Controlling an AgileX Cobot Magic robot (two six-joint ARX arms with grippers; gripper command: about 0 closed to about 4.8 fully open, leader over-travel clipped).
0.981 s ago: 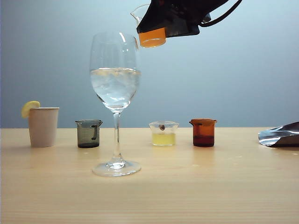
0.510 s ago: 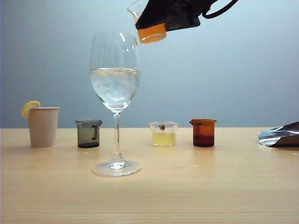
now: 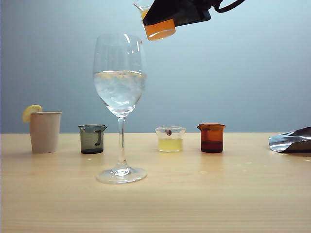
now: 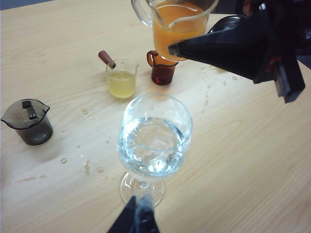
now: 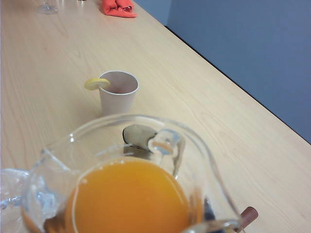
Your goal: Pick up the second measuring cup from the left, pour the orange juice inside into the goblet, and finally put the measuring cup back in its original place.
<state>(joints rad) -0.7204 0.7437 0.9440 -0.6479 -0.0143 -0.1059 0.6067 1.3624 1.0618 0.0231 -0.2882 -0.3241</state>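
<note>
Exterior view: the measuring cup (image 3: 158, 26) of orange juice (image 3: 160, 31) is hanging tilted just above and right of the goblet (image 3: 120, 107), the right gripper (image 3: 177, 12) clamping it in its fingers. Left gripper (image 4: 136, 219) is out of view, its opening impossible to judge.

You can see the right gripper's (image 3: 177, 12) fingers on the cup; its black body covers most of the cup (image 3: 154, 22), and the picture's top edge cuts both. The left gripper (image 4: 136, 221) shows only dark tips in its own wrist view, cut by the edge.
</note>
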